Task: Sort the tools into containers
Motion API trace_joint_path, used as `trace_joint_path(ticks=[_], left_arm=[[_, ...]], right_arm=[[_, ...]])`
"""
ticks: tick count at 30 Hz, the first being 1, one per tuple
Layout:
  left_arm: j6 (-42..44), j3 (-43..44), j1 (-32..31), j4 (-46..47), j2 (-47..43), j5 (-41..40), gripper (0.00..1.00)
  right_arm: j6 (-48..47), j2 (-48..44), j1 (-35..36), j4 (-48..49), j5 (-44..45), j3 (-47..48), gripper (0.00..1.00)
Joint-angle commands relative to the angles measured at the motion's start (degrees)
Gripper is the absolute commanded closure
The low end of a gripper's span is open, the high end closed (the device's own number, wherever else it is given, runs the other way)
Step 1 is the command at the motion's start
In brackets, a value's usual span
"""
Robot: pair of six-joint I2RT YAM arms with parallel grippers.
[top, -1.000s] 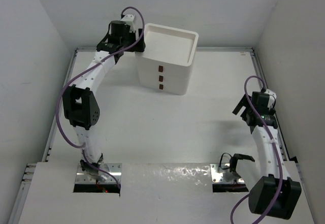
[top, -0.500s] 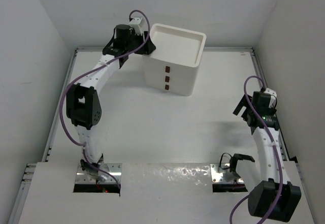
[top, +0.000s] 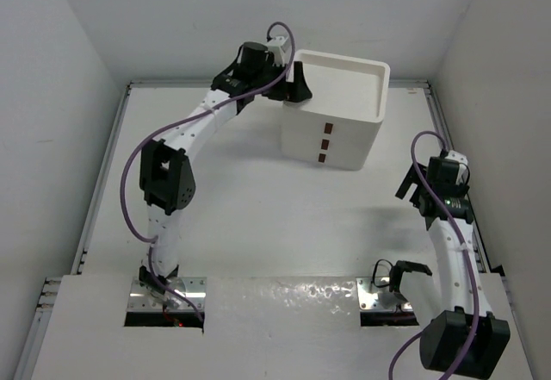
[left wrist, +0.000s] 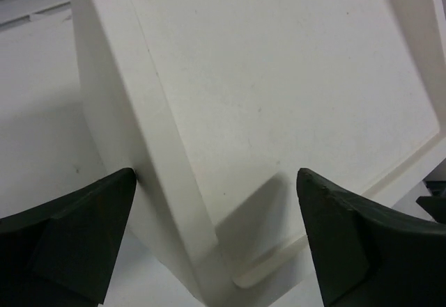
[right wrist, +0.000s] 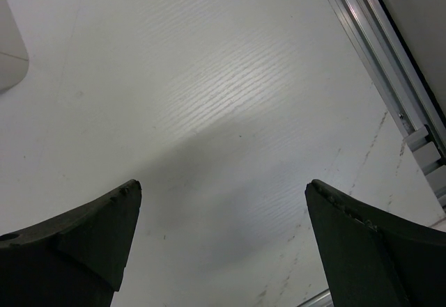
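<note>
The white drawer unit [top: 331, 130] stands at the back of the table, with three red-brown handles [top: 324, 143] on its front and a rimmed tray top [top: 381, 87]. My left gripper [top: 297, 83] is open at the unit's left top edge. In the left wrist view [left wrist: 216, 244] one finger is outside the rim [left wrist: 160, 182] and the other is over the bare tray floor [left wrist: 279, 77]. My right gripper [top: 411, 182] is open and empty above the bare table at the right, as the right wrist view [right wrist: 223, 244] shows. No tools are in view.
White walls enclose the table on three sides. A metal rail [right wrist: 390, 77] runs along the right edge, close to the right gripper. The white table top [top: 258, 216] lies between the arms.
The left gripper has swept to the right along the back, and the drawer unit has slid to the right with it, turning slightly. The right arm has stayed nearly still.
</note>
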Motion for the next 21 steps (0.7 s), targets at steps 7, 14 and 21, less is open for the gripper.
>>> trace_joint_path(ticks=[7, 14, 21], left_arm=[[12.7, 26.2, 2.5, -12.5, -4.4, -28.7, 0.0], [23.2, 7.0, 13.3, -10.2, -14.5, -48.9, 0.0], [21.7, -17.1, 14.1, -8.4, -20.5, -50.0, 0.0]], right_arm=[[1.6, 2.0, -0.1, 1.0, -0.3, -0.8, 0.01], [2.4, 1.4, -0.2, 3.5, 0.9, -1.7, 0.01], [3.3, 0.6, -0.1, 8.0, 3.0, -3.7, 0.01]])
